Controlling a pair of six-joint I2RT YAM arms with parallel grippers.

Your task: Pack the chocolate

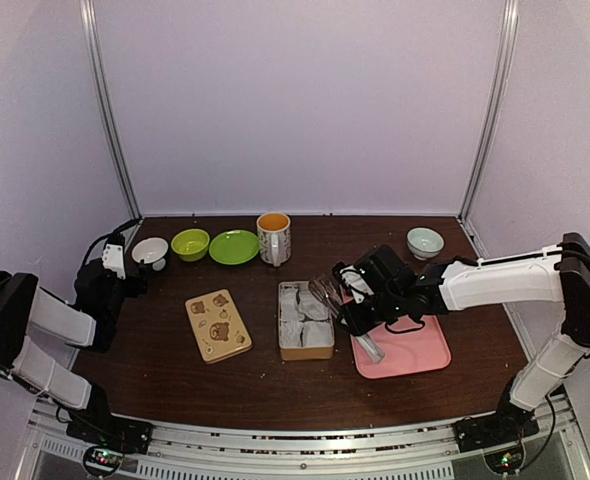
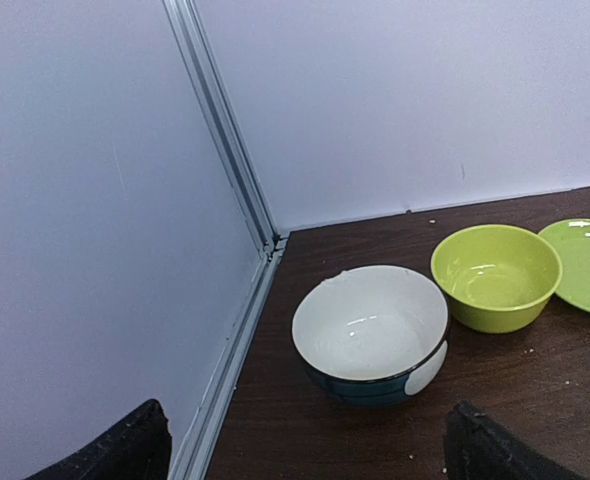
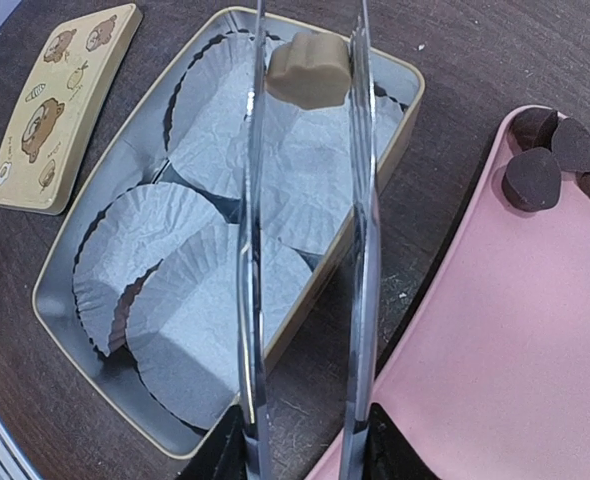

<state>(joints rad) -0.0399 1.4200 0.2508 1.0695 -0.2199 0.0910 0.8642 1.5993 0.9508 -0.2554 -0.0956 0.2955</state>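
Note:
My right gripper [image 3: 303,450] holds metal tongs [image 3: 251,250]. The tong tips pinch a light brown chocolate [image 3: 308,68] and hold it over the white paper cups [image 3: 215,300] in the open tin [image 3: 67,300]. Several dark brown chocolates [image 3: 535,175] lie at the far corner of the pink tray [image 3: 515,330]. In the top view the right gripper [image 1: 360,302] is between the tin [image 1: 306,352] and the pink tray [image 1: 415,355]. My left gripper [image 1: 125,272] is open and empty at the far left, near a white bowl [image 2: 370,325].
The bear-printed tin lid [image 1: 218,324] lies left of the tin. Along the back stand the white bowl [image 1: 150,251], a green bowl [image 1: 190,243], a green plate [image 1: 234,246], an orange-lined mug [image 1: 274,237] and a pale bowl [image 1: 424,241]. Walls enclose the table.

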